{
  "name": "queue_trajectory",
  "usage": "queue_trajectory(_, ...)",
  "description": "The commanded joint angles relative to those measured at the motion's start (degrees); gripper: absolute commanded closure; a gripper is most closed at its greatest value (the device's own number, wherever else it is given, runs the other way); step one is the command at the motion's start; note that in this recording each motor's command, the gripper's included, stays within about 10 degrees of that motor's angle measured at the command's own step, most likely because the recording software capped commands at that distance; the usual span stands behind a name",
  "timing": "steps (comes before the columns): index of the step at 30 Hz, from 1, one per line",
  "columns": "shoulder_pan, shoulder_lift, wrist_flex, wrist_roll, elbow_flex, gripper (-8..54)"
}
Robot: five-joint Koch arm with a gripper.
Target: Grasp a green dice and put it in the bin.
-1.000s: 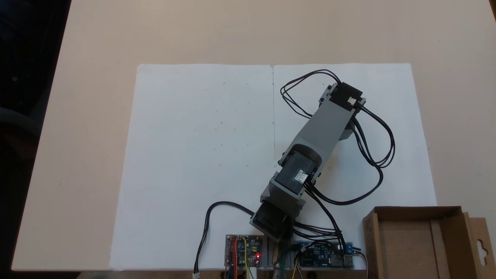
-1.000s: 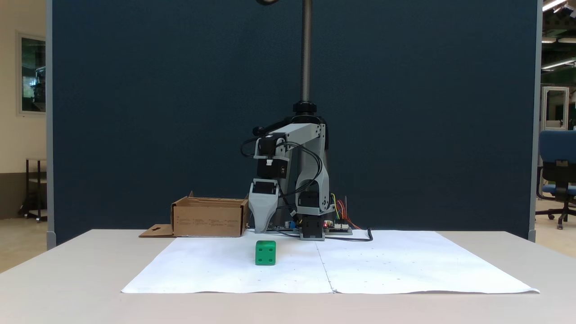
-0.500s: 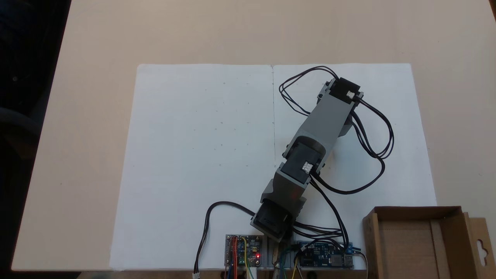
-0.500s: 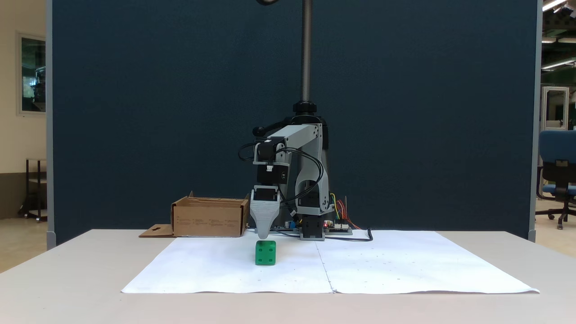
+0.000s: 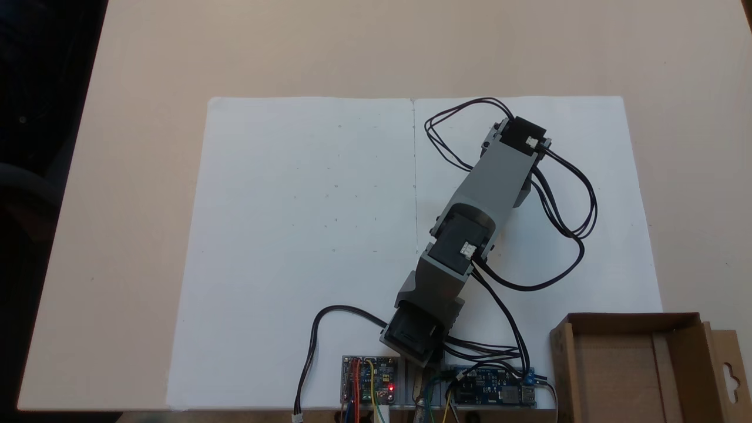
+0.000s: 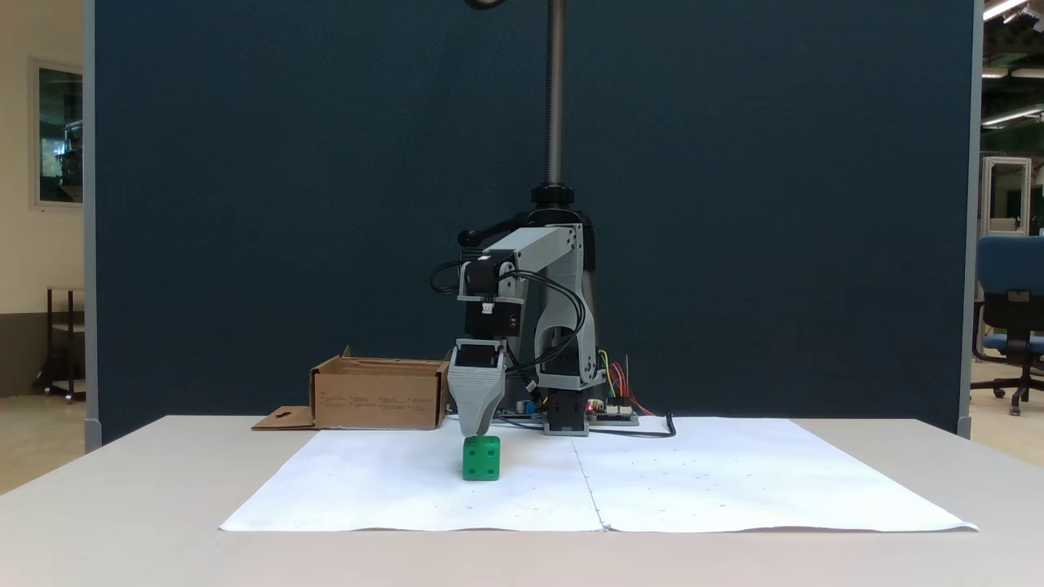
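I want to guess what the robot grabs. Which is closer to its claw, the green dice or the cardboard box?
The green dice. The claw hangs right above it, while the cardboard box sits off to the left.

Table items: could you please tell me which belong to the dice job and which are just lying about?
Job: dice, bin, pincer.
Lying about: paper sheets, circuit boards, cables.

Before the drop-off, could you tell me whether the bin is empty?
Empty: in a fixed view the bin shows bare cardboard, and the green dice sits on the paper.
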Motion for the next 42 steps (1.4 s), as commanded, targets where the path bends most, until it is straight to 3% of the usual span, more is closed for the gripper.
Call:
queue_trajectory(1,0.09,0.88,1.93,2.81,-3.52,3.2)
queue_trajectory(42,-0.88,-7.38,2.37,-1.05,-5.27,3.3)
